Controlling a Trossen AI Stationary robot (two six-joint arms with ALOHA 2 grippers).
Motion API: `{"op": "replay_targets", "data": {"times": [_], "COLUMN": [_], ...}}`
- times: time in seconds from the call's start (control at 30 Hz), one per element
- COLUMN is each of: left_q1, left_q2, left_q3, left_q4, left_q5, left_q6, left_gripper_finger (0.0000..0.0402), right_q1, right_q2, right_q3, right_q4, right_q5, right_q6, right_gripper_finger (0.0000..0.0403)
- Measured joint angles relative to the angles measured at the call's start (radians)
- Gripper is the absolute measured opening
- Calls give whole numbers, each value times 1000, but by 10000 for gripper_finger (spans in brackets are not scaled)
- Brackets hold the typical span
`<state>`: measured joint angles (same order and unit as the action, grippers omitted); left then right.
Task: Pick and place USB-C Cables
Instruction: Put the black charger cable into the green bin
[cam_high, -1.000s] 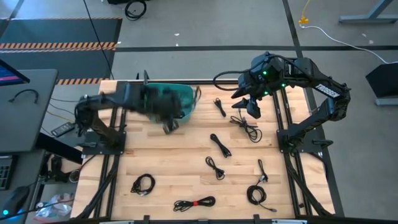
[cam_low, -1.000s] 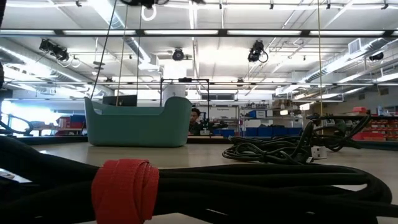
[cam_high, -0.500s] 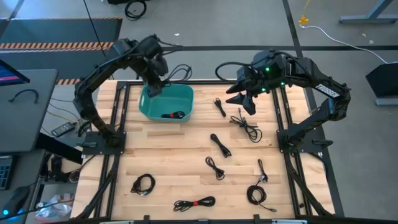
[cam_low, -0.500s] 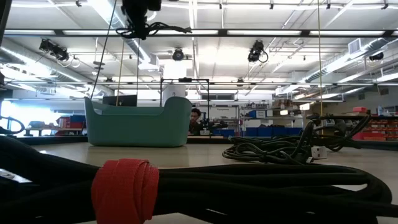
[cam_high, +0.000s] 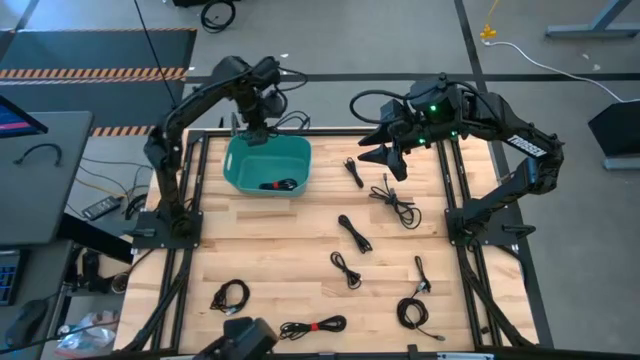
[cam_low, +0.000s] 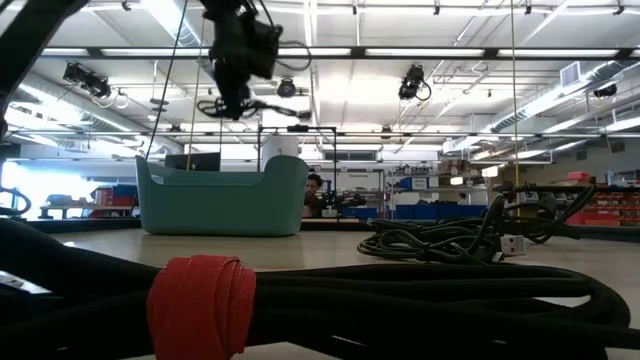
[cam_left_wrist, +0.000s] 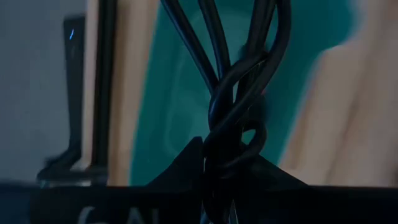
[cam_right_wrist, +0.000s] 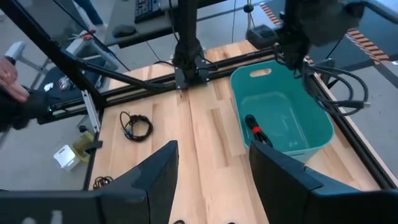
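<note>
My left gripper (cam_high: 262, 103) hangs high over the back rim of the teal bin (cam_high: 240, 172), shut on a black USB-C cable (cam_left_wrist: 239, 112) whose loops stick out to its side. The bin (cam_right_wrist: 323, 134) holds one cable with a red tie (cam_right_wrist: 255, 127). My right gripper (cam_high: 385, 156) hovers open and empty to the right of the bin, above the table; its fingers (cam_right_wrist: 158, 180) stand wide apart. Several coiled cables lie on the table: (cam_high: 353, 172), (cam_high: 395, 200), (cam_high: 353, 233), (cam_high: 346, 268).
More cables lie near the front edge (cam_high: 230, 296), (cam_high: 412, 315), one with a red tie (cam_high: 312, 326), which fills the low view's foreground (cam_low: 200, 305). A dark blurred shape (cam_high: 240, 340) shows at the front edge. A person's hand (cam_right_wrist: 9, 81) is beyond the table's side.
My left arm swung back and down from higher over the bin to above its back rim, carrying the cable. The right gripper drifted slightly left and back.
</note>
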<state>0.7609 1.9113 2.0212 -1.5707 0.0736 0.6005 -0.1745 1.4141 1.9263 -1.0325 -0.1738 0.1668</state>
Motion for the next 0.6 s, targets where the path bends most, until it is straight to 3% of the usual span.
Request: {"op": "replay_targets", "data": {"times": [0.27,0.6], "left_q1": [3,-12], "left_q2": [30,-66], "left_q3": [0,-7], "left_q4": [0,2], "left_q5": [17,58], "left_q6": [-71,-143], "left_gripper_finger": [53,53], "right_q1": [0,-6], "right_q2": [0,0], "right_q3": [0,0], "right_q4": [-13,-27], "right_q5": [-8,-11], "right_q6": [1,-12], "right_gripper_finger": [203,203]}}
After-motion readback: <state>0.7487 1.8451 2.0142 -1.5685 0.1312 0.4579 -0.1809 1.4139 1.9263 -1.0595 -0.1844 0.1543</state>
